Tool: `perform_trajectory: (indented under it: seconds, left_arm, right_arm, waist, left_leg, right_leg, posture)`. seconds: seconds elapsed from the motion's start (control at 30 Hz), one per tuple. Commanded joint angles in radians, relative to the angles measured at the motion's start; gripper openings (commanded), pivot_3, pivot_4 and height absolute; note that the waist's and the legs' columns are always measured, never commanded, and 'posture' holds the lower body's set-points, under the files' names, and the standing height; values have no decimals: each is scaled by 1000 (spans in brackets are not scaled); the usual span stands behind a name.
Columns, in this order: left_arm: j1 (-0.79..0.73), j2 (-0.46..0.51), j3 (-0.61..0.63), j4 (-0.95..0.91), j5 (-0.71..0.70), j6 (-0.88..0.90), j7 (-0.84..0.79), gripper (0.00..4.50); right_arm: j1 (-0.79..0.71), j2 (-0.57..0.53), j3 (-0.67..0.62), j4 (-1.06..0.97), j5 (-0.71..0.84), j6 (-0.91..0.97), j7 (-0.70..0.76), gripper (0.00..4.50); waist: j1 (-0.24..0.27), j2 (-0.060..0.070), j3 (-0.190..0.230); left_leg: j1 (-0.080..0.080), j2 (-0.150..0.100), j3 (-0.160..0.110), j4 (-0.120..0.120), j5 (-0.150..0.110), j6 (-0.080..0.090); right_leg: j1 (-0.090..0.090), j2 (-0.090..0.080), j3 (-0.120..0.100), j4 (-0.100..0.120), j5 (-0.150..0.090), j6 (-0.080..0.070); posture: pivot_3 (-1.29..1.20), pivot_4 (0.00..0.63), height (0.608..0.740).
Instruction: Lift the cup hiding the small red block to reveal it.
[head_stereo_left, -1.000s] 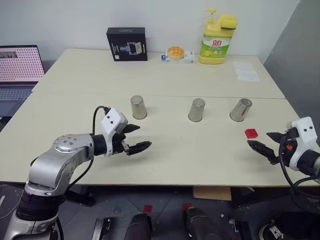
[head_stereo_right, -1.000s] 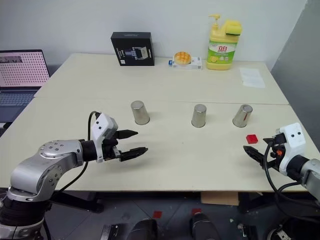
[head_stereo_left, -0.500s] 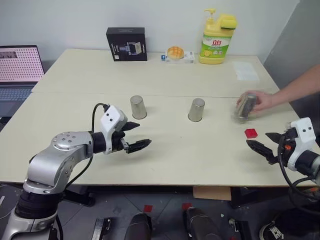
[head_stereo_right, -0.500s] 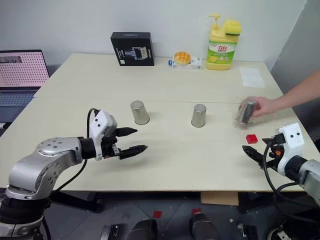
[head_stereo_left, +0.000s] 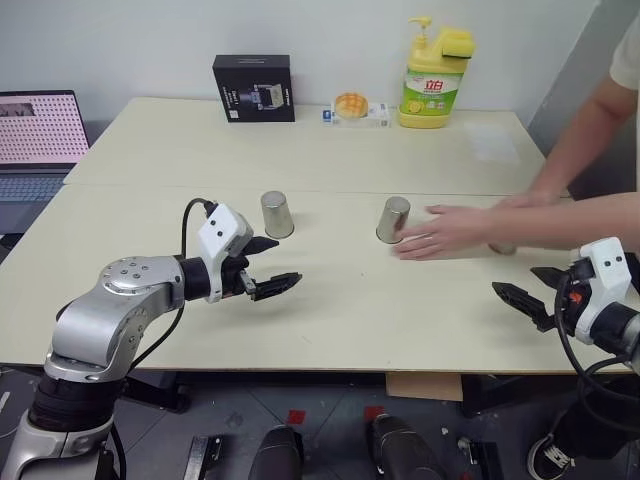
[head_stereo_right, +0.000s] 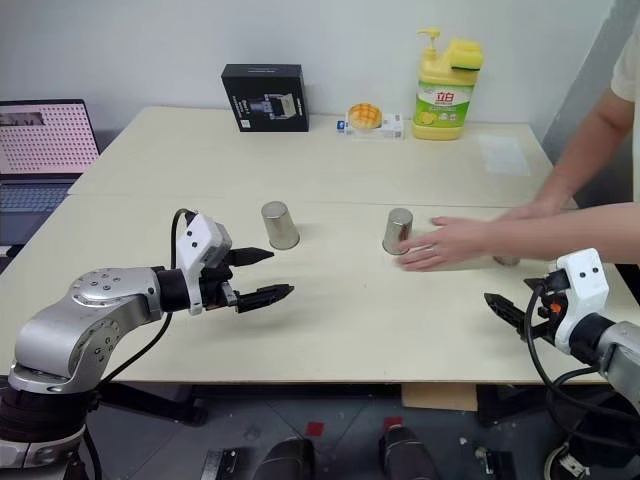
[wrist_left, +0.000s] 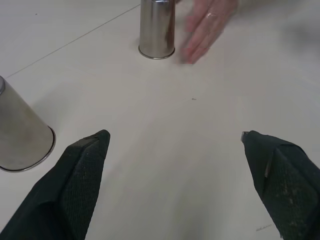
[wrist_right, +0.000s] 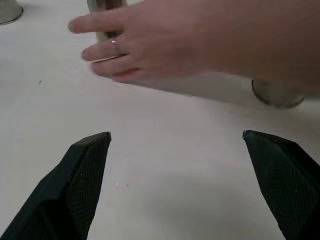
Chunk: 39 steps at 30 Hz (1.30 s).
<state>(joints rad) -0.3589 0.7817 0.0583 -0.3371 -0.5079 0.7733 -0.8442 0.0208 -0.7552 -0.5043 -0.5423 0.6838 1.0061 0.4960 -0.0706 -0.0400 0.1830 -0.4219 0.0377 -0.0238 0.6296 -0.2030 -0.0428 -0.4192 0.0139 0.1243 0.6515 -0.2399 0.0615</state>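
A: What is seen from the head views?

B: A pale beige table (head_stereo_left: 330, 150) is seen with 3 small tapered silver metal cups standing upside down in a row: the left cup (head_stereo_left: 277, 214), the middle cup (head_stereo_left: 393, 219), and the right cup (head_stereo_right: 506, 259), which is mostly hidden behind a person's forearm. A person's hand (head_stereo_left: 438, 232) is laid flat just beside the middle cup, and a second hand (head_stereo_left: 528, 201) rests behind it. The left gripper (head_stereo_left: 268, 267) is held above the table in front of the left cup, fingers spread, nothing gripped. The right gripper (head_stereo_left: 532, 290) is held at the table's right front edge, fingers apart and empty. A black box (head_stereo_left: 253, 88), a yellow soap bottle (head_stereo_left: 432, 77) and a laptop (head_stereo_left: 38, 130) are also seen.

A: And the left wrist view?

B: 2 cups and blurred fingers (wrist_left: 202, 30) are shown beyond the parted black gripper fingers (wrist_left: 80, 175).

A: The right wrist view?

B: The hand covers part of the middle cup; the right cup's rim shows under the arm. The small red block cannot be located; which cup covers it cannot be told.
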Motion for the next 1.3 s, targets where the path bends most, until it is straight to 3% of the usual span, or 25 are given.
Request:
perform_trajectory:
  seconds: [0.03, 0.83, 1.17, 1.3]
  left_arm:
    - [-18, 8, 16, -7, -2, -17, -2, 4500]
    - [-1, 26, 37, -9, 3, -26, 6, 4500]
    - [40, 28, 46, -50, -1, -17, 23, 4500]
    - [50, 13, 40, -59, -15, -10, 28, 4500]
  right_arm:
    - [-19, -5, -3, -11, -5, -30, -5, 4487]
    - [-16, -6, 24, -13, 2, -58, 12, 4487]
    - [-56, -7, 111, -2, -19, -89, 23, 4487]
    - [-119, 53, 239, 28, -74, -120, -26, 4487]
  waist:
    - [0, 0, 0]
    - [1, 0, 0]
    - [0, 0, 0]
    - [-2, 0, 0]
  left_leg:
    - [0, 0, 0, 0, 0, 0]
    - [1, 0, 0, 0, 0, 0]
    - [3, 0, 1, 0, 0, 0]
    - [4, 0, 1, 1, 0, 0]
  right_leg:
    - [0, 0, 0, 0, 0, 0]
    - [0, 0, 0, 1, 0, 0]
    - [0, 0, 1, 6, -1, -1]
    - [0, 0, 1, 6, -1, -1]
  posture:
    - [0, 150, 740]
    - [0, 150, 740]
    - [0, 150, 740]
    - [0, 150, 740]
